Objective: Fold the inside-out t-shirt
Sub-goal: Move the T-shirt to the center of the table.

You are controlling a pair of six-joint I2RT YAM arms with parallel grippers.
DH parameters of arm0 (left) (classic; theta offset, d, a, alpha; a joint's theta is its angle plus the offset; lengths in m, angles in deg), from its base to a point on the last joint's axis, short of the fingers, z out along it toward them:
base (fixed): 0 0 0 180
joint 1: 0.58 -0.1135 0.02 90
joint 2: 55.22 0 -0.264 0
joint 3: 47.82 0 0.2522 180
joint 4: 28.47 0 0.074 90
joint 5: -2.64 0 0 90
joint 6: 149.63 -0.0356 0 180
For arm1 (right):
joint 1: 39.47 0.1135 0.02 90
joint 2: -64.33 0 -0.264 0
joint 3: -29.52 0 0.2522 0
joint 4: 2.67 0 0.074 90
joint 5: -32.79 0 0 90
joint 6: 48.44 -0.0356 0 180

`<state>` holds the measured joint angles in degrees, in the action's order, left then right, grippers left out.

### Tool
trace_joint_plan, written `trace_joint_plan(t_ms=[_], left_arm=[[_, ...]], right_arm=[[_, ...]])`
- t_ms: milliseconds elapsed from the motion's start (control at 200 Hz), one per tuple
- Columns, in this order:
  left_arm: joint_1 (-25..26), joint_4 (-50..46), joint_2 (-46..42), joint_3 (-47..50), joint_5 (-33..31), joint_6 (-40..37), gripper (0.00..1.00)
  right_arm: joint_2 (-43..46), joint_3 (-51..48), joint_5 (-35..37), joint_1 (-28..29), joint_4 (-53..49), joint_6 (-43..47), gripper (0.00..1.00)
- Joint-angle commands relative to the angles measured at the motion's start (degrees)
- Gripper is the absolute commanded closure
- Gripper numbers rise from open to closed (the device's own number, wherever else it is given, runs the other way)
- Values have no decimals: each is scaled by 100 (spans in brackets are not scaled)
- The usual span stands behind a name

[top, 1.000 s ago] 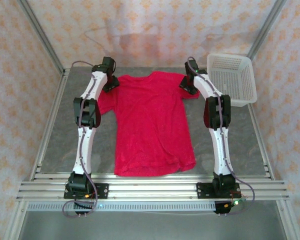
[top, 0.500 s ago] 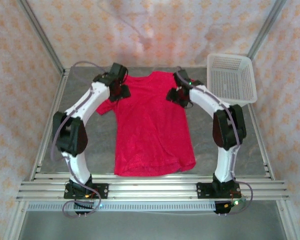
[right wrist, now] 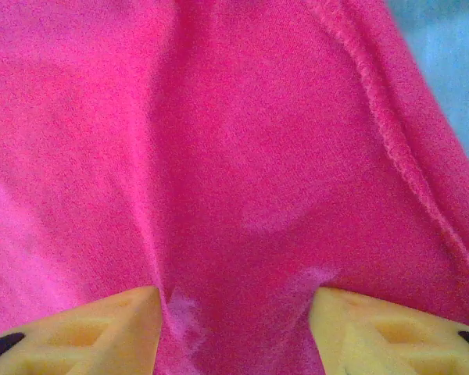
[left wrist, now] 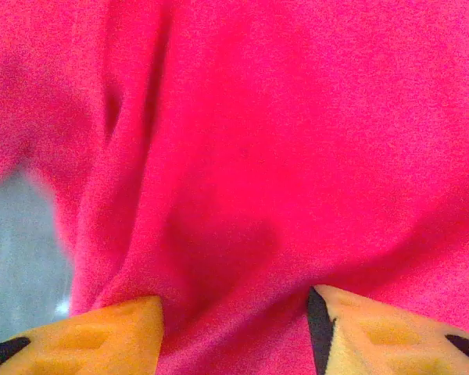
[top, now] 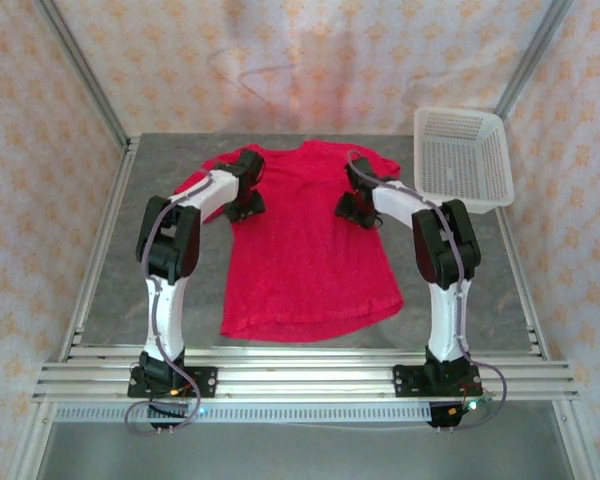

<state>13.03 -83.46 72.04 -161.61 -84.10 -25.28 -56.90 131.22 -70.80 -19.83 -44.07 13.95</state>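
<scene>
The inside-out t-shirt point(top: 305, 260) lies flat on the grey table, bright red, collar at the far end and hem towards the arms. My left gripper point(top: 245, 205) rests on its left chest just inside the sleeve. My right gripper point(top: 358, 212) rests on its right chest. In the left wrist view the left gripper point(left wrist: 234, 301) has its yellow fingers apart, pressed into wrinkled red fabric point(left wrist: 242, 156). In the right wrist view the right gripper point(right wrist: 234, 293) stands the same way, with a sleeve seam point(right wrist: 391, 141) to its right. Neither pinches a fold.
A white mesh basket point(top: 460, 155) stands at the back right, close to the shirt's right sleeve. Bare grey table point(top: 110, 270) lies to the left of the shirt and a strip point(top: 500, 270) to its right. Metal rails point(top: 300, 375) run along the near edge.
Both grippers have moved from the shirt's sleeves inward onto its chest and towards the near edge. The shirt has shifted a little: the left sleeve now lies spread out and the hem sits higher.
</scene>
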Motion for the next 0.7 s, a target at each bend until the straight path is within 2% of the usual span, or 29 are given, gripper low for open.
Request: trace_joint_plan(t_ms=[0,115,195,275,435,550,696], left_arm=[[-409,-491,850,-910,-433,-225,48],[-464,-796,1250,-1673,-481,-296,49],[-451,-574,997,-1475,-406,-308,49],[-431,-412,521,-1051,-389,-289,49],[-203,-167,-860,92,-342,-174,48],[173,-210,-1834,1015,-651,-97,48],[577,98,-2874,2432,-660,241,48]], right_arm=[[-851,610,379,-339,-313,226,45],[-1253,1568,456,-435,-800,437,45],[-1220,1979,403,-435,-1146,578,45],[-786,1874,214,-395,-1230,621,45],[760,355,301,64,-1079,771,46],[1780,-930,644,615,-1033,802,48],[2545,-2068,1153,1378,-978,680,48]])
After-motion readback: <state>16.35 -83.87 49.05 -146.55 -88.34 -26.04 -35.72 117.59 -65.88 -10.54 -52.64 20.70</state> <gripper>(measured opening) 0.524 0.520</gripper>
